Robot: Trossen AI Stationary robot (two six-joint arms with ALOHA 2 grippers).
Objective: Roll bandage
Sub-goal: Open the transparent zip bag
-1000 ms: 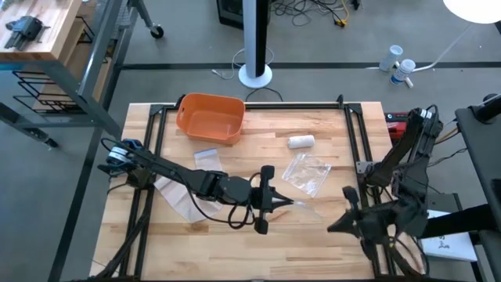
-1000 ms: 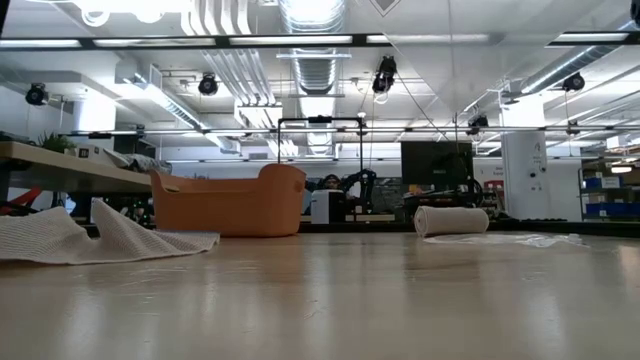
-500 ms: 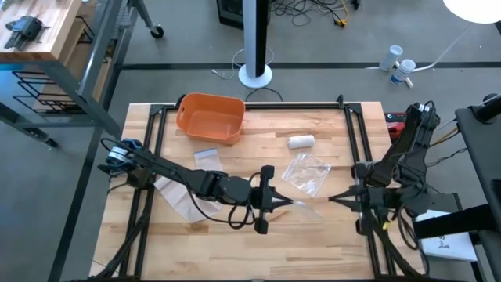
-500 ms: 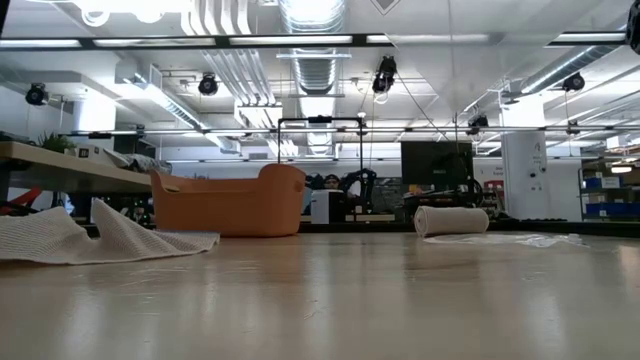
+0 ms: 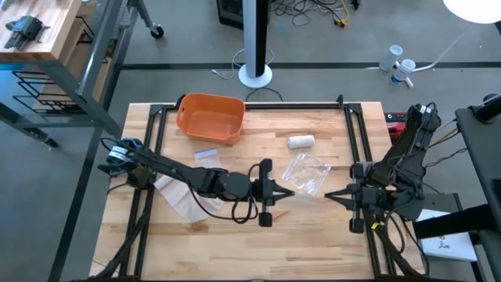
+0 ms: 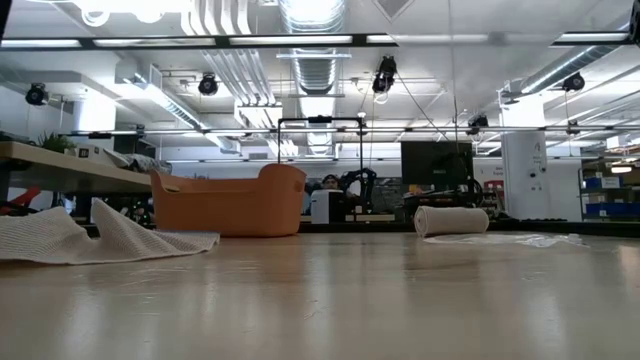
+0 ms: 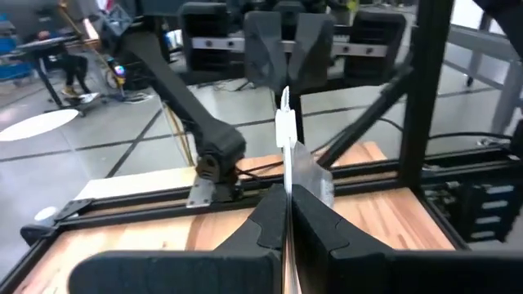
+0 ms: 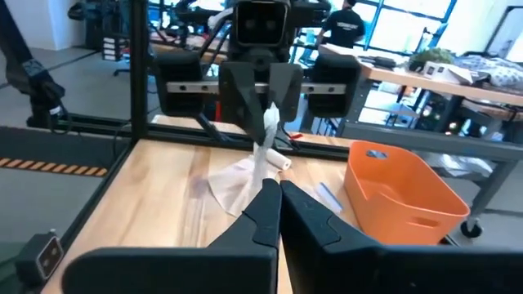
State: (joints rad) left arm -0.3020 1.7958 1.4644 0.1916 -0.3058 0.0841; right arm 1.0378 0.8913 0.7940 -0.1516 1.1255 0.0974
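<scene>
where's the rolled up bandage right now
In the high view the rolled bandage lies on the table's far right-centre, just beyond the clear plastic bag and right of the orange bin; neither tool touches it.

The table (image 5: 235, 243) is pale wood planks, smooth with a soft sheen, framed by matt black metal rails (image 5: 258, 105). Upper left sits an orange plastic bin (image 5: 210, 118) — smooth, matt. Left of centre lies white woven cloth (image 6: 60, 238), rough-textured; right of centre, a glossy clear plastic bag (image 5: 307, 173).
</scene>
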